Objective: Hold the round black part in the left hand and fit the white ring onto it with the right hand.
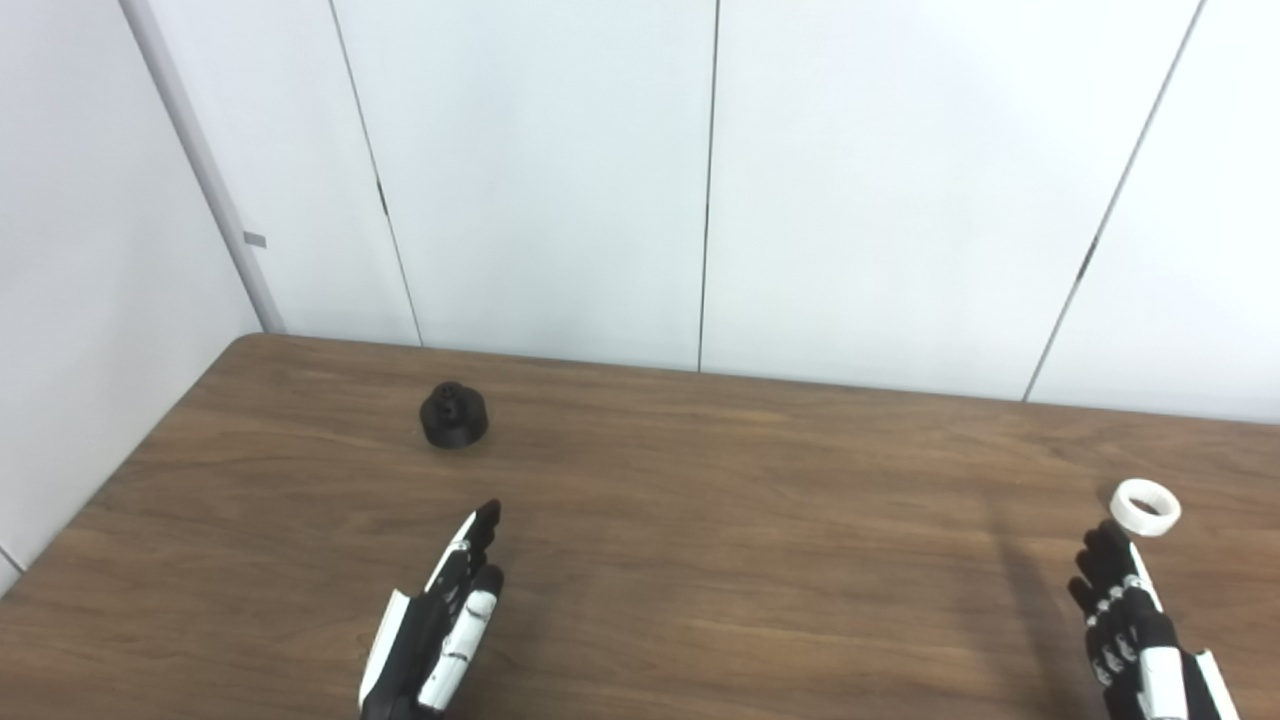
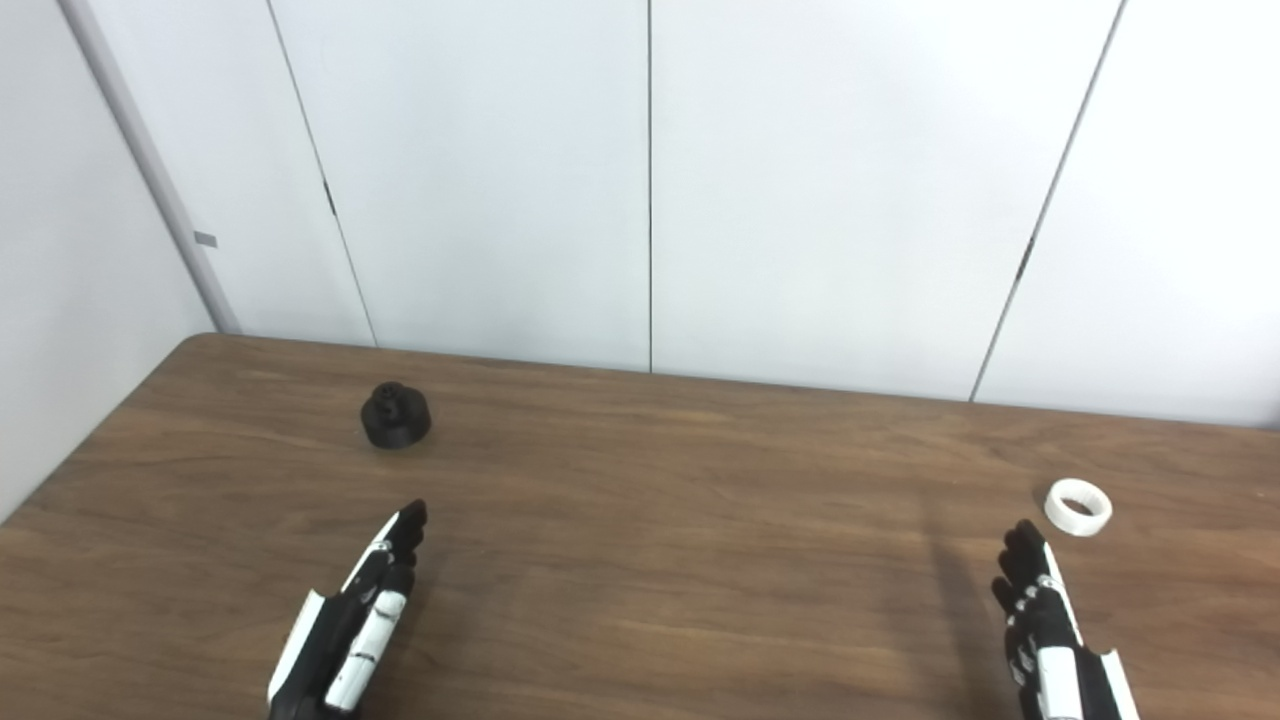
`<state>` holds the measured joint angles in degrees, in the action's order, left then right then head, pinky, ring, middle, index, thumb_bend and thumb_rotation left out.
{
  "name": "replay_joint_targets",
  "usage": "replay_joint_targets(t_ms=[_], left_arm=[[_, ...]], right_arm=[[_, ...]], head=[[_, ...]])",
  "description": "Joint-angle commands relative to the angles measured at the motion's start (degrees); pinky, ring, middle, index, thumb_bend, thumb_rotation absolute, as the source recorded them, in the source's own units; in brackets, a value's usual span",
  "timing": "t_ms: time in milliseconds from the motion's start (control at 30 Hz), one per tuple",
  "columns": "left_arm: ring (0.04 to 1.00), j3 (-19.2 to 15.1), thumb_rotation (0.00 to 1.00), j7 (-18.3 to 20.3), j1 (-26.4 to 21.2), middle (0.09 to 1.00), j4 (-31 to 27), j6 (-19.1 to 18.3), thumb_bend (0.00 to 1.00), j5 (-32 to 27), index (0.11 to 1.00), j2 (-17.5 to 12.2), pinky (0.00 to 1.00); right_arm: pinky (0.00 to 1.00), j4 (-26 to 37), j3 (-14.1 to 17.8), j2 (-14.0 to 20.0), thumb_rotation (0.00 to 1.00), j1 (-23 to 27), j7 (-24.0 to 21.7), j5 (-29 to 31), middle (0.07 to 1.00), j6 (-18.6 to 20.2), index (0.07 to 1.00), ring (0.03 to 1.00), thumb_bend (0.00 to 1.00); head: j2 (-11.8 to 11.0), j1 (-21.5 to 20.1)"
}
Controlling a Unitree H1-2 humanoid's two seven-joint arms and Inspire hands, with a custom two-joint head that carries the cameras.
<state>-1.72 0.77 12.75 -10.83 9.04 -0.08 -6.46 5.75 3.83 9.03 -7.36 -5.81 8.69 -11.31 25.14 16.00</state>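
Waiting hands: both rest low over the wooden table (image 1: 700, 600), neither touching a part, so no step of the task looks begun.
Left hand (image 1: 437, 620): fingers stretched out straight and close together, holding nothing, pointing up the table toward the black part.
Right hand (image 1: 1130, 610): fingers extended and slightly apart, empty; the fingertips lie just short of the ring.
Round black part (image 1: 454, 414): stands on the table's left side, well apart from the left hand, with a small knobbed hub on top of a wider drum.
White ring (image 1: 1145, 507): lies flat near the table's right side, hole facing up.
Handling of the black part: it looks rigid, matte and light, likely plastic; a grip around the drum's side wall would leave the hub clear for the ring.
Handling of the ring: it appears stiff, thin-walled and light, so it may skid when nudged; pinching its rim from opposite sides seems safest.
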Motion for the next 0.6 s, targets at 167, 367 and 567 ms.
replay_joint_targets(t_ms=[167,367,567], left_arm=[[0.960,1.0,0.67,-2.9,0.7,0.964,3.9,0.8,0.53,5.5,0.965,2.7,0.94],[0.938,-0.7,0.35,-5.3,-0.2,0.940,-0.6,-2.8,0.69,8.5,0.930,2.5,0.92],[0.928,-2.8,0.23,-8.1,-4.4,0.918,-2.0,-6.5,0.86,13.4,0.894,0.4,0.90]], right_arm=[[1.00,-9.9,0.2,-0.8,1.00,-4.1,-1.4,1.3,1.000,-1.1,1.000,1.000,0.42],[1.00,-10.2,0.0,-0.9,1.00,-4.1,-1.2,0.2,1.000,-1.5,1.000,1.000,0.44],[1.00,-9.9,0.0,-1.2,1.00,-4.4,-0.8,-0.3,1.000,-1.9,1.000,1.000,0.45]], head=[[0.4,-0.3],[0.7,-0.8],[0.9,-1.3]])
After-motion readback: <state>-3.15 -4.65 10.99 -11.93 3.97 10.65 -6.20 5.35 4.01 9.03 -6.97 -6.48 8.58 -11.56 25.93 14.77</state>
